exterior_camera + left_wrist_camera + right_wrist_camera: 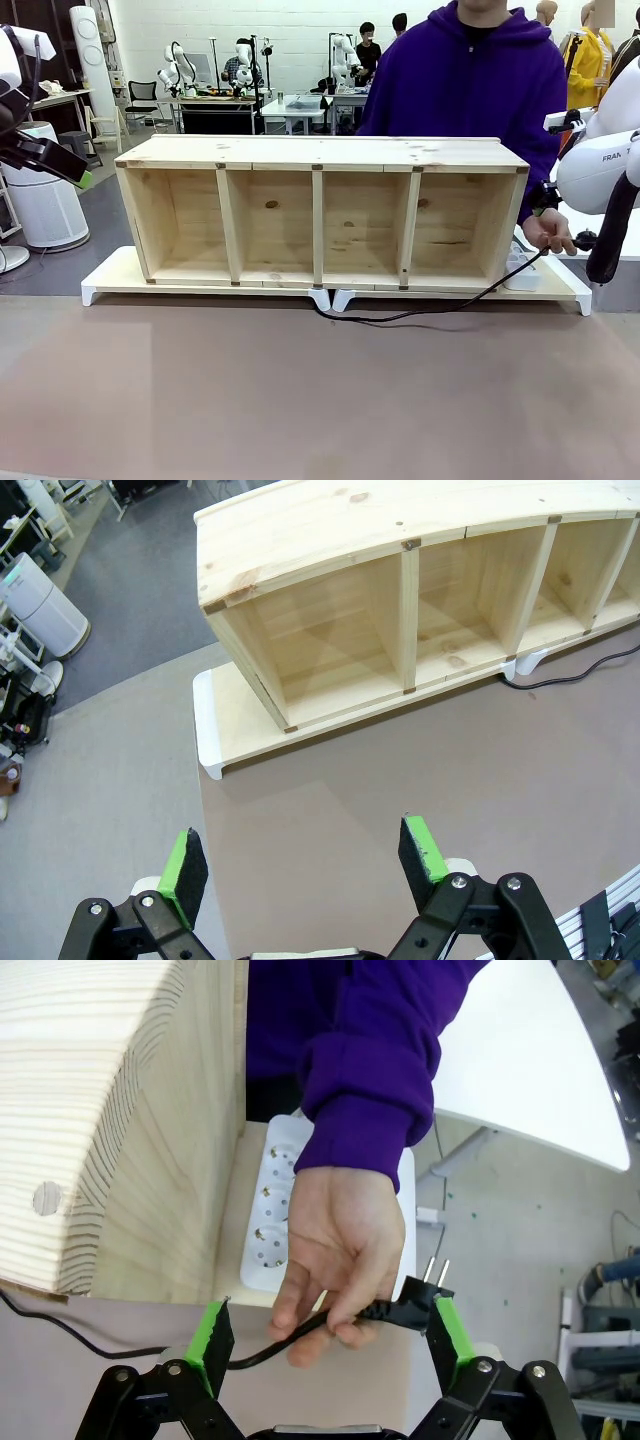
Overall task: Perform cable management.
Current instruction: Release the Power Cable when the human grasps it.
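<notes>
The black cable lies on the brown table in front of the wooden shelf and rises to the right. A person's hand pinches the cable just behind its black plug, whose two pins point away. My right gripper is open, its green pads on either side of that hand and plug, not touching the cable. My left gripper is open and empty, raised above the table's left part, well short of the shelf. The cable also shows by the shelf's base.
The shelf has several open compartments and stands on white risers. A white power strip lies by the shelf's right end under the person's purple sleeve. The person stands behind the shelf. My right arm crowds the right edge.
</notes>
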Tool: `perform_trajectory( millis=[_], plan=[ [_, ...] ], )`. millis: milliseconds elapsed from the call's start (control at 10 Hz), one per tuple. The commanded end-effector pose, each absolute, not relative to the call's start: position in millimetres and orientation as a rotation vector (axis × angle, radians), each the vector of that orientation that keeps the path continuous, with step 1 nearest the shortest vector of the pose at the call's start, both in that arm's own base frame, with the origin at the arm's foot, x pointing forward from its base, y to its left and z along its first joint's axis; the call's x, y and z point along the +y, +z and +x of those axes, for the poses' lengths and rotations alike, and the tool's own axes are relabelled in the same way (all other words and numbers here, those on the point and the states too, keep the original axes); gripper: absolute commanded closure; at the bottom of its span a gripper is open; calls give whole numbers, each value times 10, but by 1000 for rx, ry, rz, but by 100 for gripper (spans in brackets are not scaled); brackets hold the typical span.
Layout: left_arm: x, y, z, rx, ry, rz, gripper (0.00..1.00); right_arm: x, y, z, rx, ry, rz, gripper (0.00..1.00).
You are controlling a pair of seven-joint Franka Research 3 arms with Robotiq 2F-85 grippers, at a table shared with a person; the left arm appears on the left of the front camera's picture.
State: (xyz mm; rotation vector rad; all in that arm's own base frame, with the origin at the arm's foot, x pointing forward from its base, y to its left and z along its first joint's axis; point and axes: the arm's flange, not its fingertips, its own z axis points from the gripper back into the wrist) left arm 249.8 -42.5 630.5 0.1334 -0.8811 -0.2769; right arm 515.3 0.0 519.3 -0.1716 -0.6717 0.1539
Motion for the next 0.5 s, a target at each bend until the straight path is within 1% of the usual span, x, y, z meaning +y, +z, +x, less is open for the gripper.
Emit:
perform_trajectory(
  millis=[0, 400],
  plan=[
    [-428, 6311, 2518, -892, -280, 138, 0, 2, 5197, 5155, -672, 154, -172, 0],
    [-428, 6311, 2518, -892, -280, 138, 0, 2, 5197, 5155, -672, 154, -172, 0]
  ],
)
